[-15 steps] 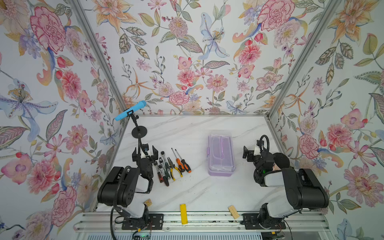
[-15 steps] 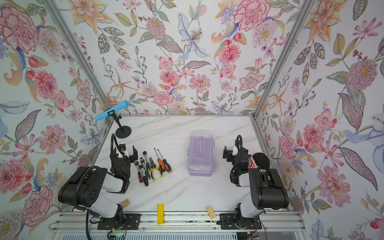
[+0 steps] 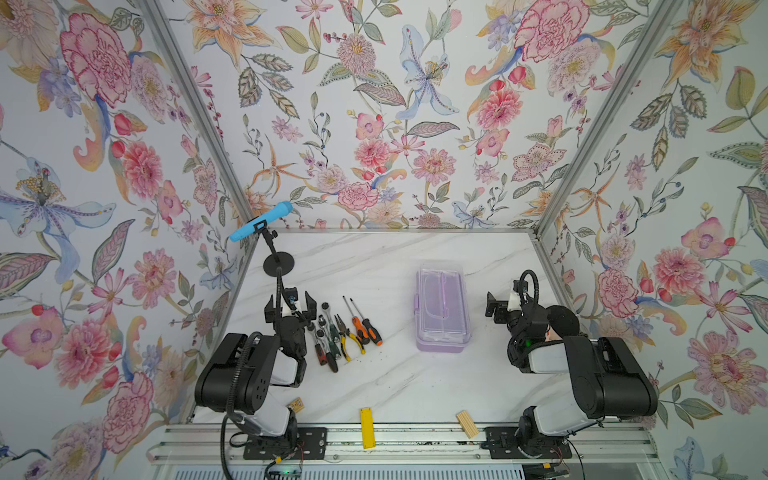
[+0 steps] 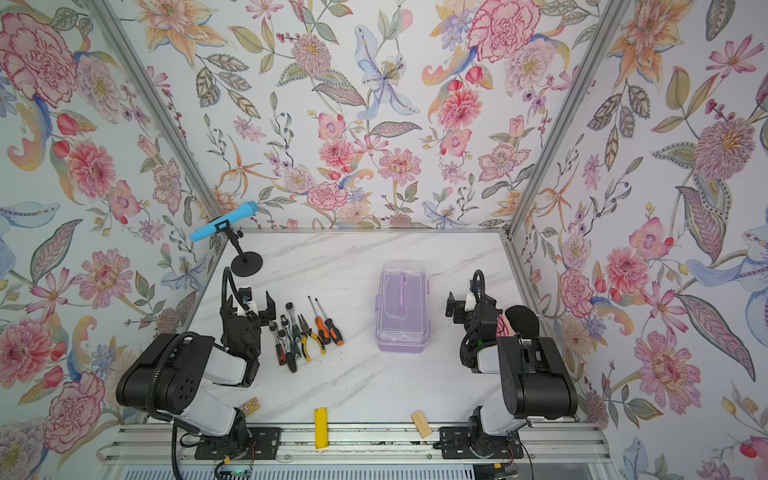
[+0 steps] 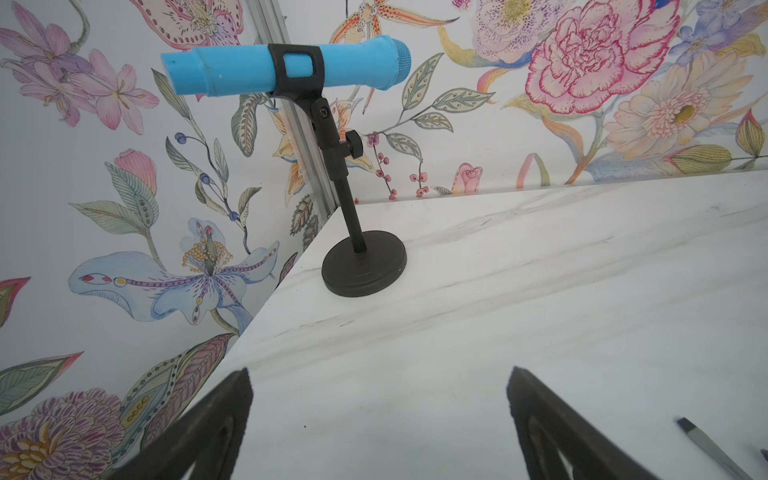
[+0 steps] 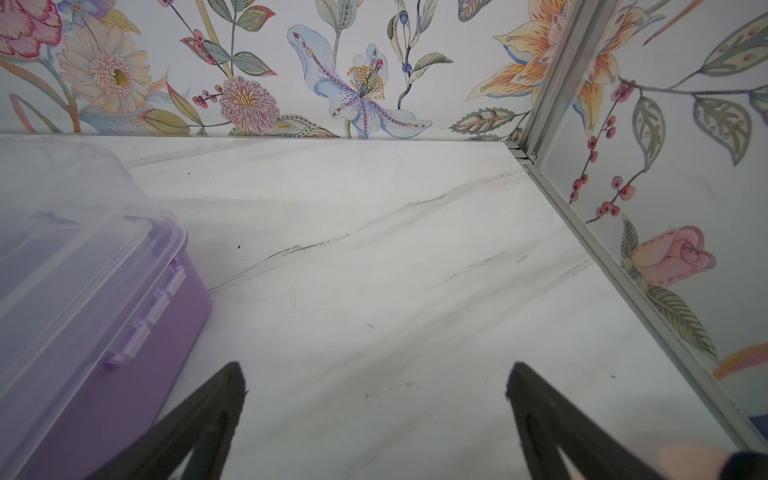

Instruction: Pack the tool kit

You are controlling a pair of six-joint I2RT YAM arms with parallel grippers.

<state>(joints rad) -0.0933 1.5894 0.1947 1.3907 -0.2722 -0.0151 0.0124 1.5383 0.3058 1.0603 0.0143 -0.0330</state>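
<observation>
Nothing has moved since a moment ago. Both arms sit parked at the near edge of the marble table [image 3: 374,270]. The left gripper [image 3: 289,302] and right gripper [image 6: 374,370] have jaws spread wide and hold nothing. The lilac case [image 3: 442,307] stands closed mid-table. Screwdrivers [image 3: 372,332], pliers [image 3: 348,338] and a ratchet [image 3: 327,308] lie beside the left arm. Packing seems not yet begun.

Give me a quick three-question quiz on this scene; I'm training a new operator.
1. True or false: the case has its clear lid down.
2. Which tools lie nearest the case? A) ratchet B) orange screwdrivers C) pliers
3. Fill in: the left gripper and right gripper are both ____, holding nothing.
Key: 1 true; 2 B; 3 open.
</observation>
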